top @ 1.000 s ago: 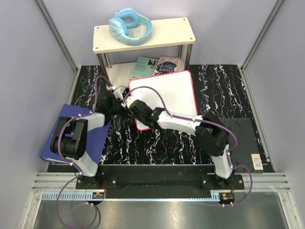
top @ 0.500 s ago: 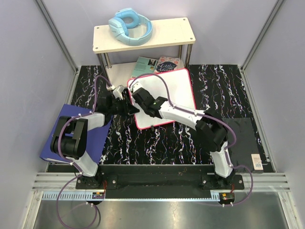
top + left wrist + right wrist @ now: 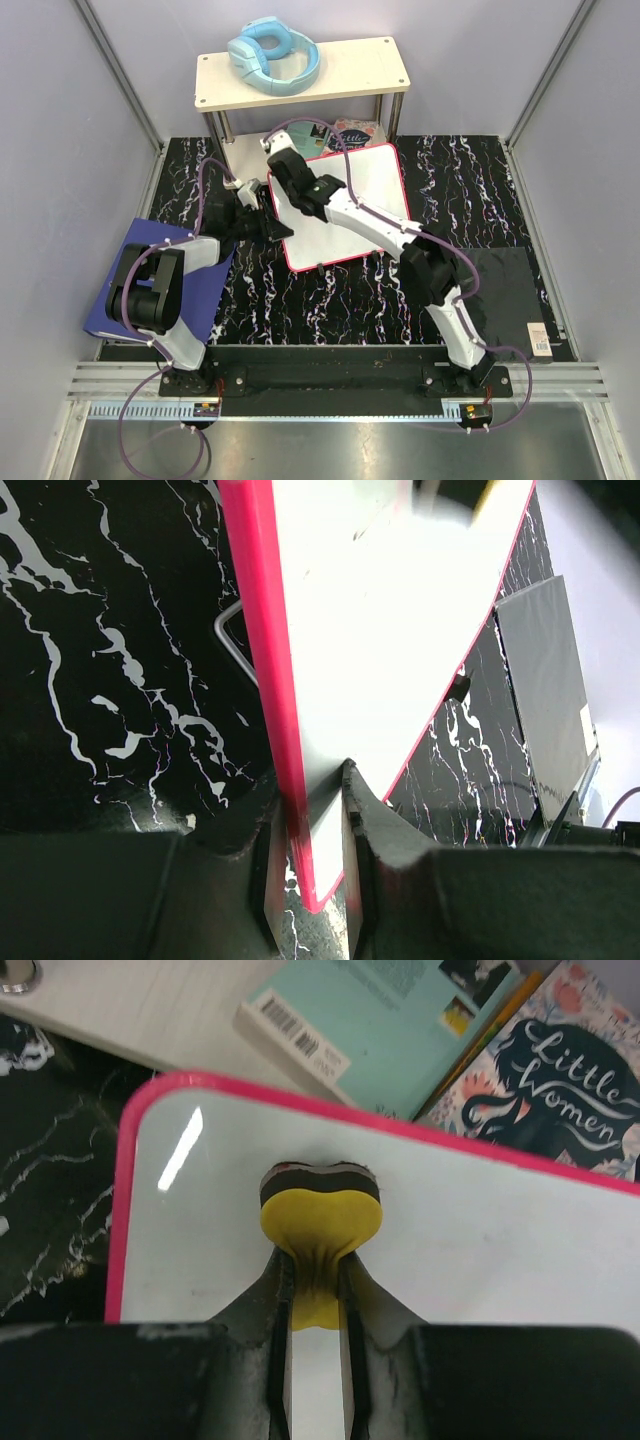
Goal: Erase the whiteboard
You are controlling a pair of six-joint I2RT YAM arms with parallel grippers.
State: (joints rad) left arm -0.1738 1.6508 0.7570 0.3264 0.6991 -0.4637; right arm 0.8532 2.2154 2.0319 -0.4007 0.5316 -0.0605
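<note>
The whiteboard (image 3: pixel 365 205), white with a pink-red frame, stands propped at a slant on the black marbled table below the shelf. My left gripper (image 3: pixel 270 222) is shut on its left edge; in the left wrist view the pink frame (image 3: pixel 262 680) runs between the two fingers. My right gripper (image 3: pixel 287 168) is shut on a yellow sponge eraser (image 3: pixel 320 1222) with a dark pad, pressed on the board (image 3: pixel 480 1250) near its far left corner. The board surface in view looks white and clean.
A cream shelf (image 3: pixel 302 70) with blue headphones (image 3: pixel 272 55) stands behind the board. Books (image 3: pixel 560 1070) lie just past the board's far edge. A blue binder (image 3: pixel 205 285) lies at the left, a dark mat (image 3: pixel 510 290) at the right.
My right gripper has carried the eraser up the board's left side, from near the front corner to the far left corner. The left gripper has kept its hold on the edge.
</note>
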